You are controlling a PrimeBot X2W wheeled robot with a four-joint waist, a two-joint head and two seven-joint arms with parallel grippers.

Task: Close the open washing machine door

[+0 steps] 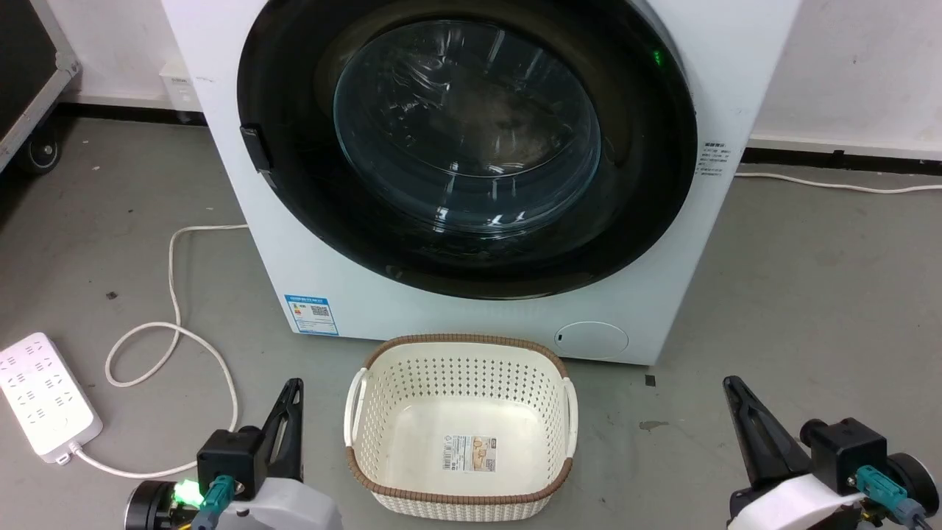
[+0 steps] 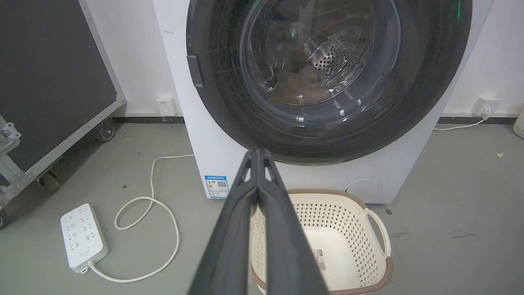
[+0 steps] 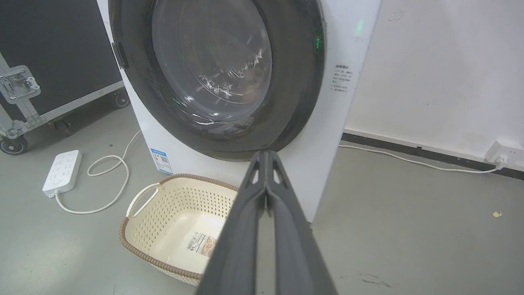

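Washing machine door looks already shut to me: the black ring sits flat against the front of the washing machine, up ahead of and above both grippers, with no gap I can spot around the edge, so I'd call the job pretty much done. That probably explains why the arms hang low and back. The left gripper has its fingers pressed together on nothing, same for the right gripper, and neither touches the machine. Between the two sits an empty cream basket, just beside the machine's foot. It'd block a swinging door but doesn't matter with it flush. Out past the left gripper there's a white power strip with its looped cable, and farther off a black wheeled case.
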